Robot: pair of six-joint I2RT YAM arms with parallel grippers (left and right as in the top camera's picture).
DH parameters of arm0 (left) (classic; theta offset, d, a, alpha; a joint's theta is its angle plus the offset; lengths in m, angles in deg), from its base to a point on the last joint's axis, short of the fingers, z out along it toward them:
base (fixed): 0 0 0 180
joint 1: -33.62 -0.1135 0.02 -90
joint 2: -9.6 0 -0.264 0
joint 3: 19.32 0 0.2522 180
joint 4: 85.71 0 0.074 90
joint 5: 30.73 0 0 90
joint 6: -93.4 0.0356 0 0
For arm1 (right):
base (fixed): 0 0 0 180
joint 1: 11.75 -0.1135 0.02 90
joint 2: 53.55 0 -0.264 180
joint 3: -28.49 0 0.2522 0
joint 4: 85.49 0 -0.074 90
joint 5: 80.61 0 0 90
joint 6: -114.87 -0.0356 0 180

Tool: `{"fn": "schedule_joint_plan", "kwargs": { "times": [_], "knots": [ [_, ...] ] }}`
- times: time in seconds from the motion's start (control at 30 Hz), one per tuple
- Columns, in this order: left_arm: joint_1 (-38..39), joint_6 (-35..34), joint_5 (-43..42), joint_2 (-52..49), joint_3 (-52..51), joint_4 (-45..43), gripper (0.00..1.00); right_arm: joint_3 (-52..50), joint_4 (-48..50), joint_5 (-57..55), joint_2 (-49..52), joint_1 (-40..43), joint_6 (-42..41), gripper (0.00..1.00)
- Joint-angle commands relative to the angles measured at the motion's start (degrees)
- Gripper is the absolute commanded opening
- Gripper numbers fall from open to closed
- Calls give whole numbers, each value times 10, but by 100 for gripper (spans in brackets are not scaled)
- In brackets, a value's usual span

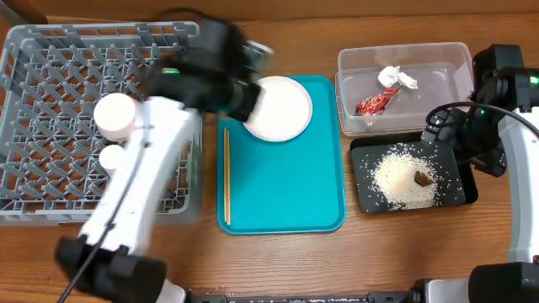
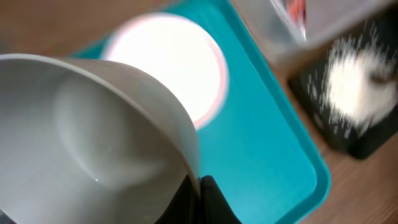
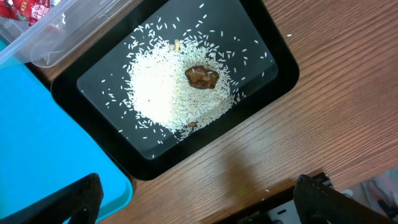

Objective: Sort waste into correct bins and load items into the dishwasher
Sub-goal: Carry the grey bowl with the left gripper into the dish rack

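Now the left claw (image 2: 200, 186) pinches the rim of the grey-green bowl (image 2: 93, 137) over the teal tray (image 1: 286, 185). Next, I think, it must carry the bowl to the grey rack (image 1: 50, 93) and set it down gently. The right claw (image 3: 199, 205) hangs open and empty above the black tray (image 3: 273, 81) of rice (image 3: 168, 87) on the wooden desk (image 3: 336, 124).
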State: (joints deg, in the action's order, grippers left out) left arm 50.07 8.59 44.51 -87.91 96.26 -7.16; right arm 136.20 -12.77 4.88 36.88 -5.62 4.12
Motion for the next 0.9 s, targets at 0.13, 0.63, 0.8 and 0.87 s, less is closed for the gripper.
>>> {"fn": "schedule_joint_plan", "kwargs": {
  "times": [0.13,0.63,0.8,0.87],
  "knots": [
    [-216,106,-305,-21,6,-3,4,6,5,-6,-6,1,-1,100],
    [-421,154,-599,-234,6,-23,4,6,5,-6,-6,1,-1,100],
    [-444,154,-596,-274,6,-7,4,6,6,-6,-6,1,-1,100],
    [-455,154,-589,-276,6,5,33,6,6,-6,-6,1,-1,100]
  ]
}}
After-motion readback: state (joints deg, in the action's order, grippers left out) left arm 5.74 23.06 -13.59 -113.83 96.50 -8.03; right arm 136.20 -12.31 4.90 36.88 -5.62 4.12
